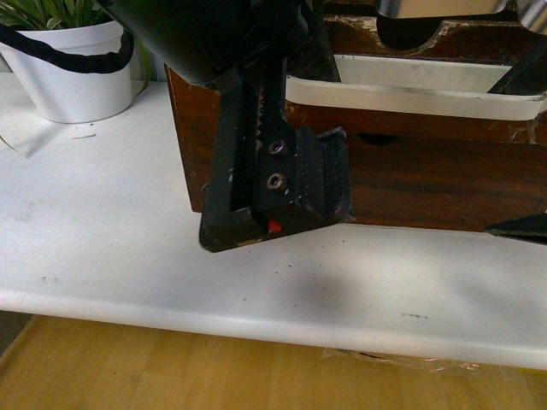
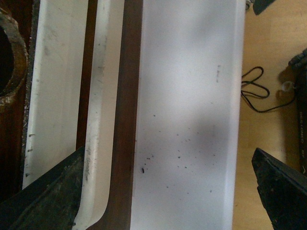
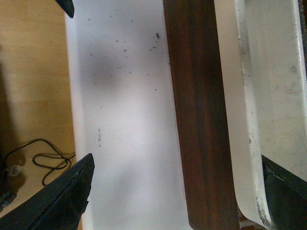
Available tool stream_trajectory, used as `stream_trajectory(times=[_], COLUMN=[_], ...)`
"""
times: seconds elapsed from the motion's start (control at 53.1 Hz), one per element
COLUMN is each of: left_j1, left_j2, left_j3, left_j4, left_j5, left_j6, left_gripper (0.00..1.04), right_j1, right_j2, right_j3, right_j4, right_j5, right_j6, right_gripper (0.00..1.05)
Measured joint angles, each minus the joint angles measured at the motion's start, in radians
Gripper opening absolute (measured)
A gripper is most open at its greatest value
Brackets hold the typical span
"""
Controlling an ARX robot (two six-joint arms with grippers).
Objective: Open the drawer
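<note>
The drawer [image 1: 444, 41] is dark brown scuffed wood at the top of a small chest, with a long white handle [image 1: 410, 90] across its front. My left gripper [image 1: 282, 201] is open and hangs in front of the chest's left end. In the left wrist view the left gripper [image 2: 163, 196] spans the handle [image 2: 100, 120], with one finger [image 2: 43, 196] over the handle and the other [image 2: 283, 191] past the table edge. My right gripper [image 3: 172, 196] is open, with one finger [image 3: 285, 191] beside the handle [image 3: 240, 120]. Only its tip shows in the front view [image 1: 521, 226].
A plain-fronted dark wood drawer [image 1: 427, 184] sits below the handle. The chest stands on a white table [image 1: 128, 239] whose front edge [image 1: 256, 312] is near. A potted plant in a white pot [image 1: 73, 77] stands at the back left. A cable [image 2: 254, 91] lies on the wooden floor.
</note>
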Motion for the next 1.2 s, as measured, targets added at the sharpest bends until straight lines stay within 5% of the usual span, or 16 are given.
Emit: stream_trajectory(times=[0.546, 0.997, 1.204], left_j1=[-0.068, 0.000, 0.109], left_j2=[-0.241, -0.375, -0.468], left_j3=[-0.232, -0.384, -0.554], left_j4=[0.002, 0.488, 0.788], left_j5=[0.019, 0.101, 0.019], left_j6=[0.026, -0.261, -0.549], left_gripper=[0.98, 0.98, 0.98], right_j1=[0.041, -0.056, -0.178], right_j2=[-0.204, -0.387, -0.501], right_j3=[-0.166, -0.241, -0.352], right_j4=[-0.073, 0.166, 0.437], right_j5=[-0.093, -0.249, -0.237], right_j6=[-0.039, 0.198, 0.433], right_gripper=[0.96, 0.96, 0.96])
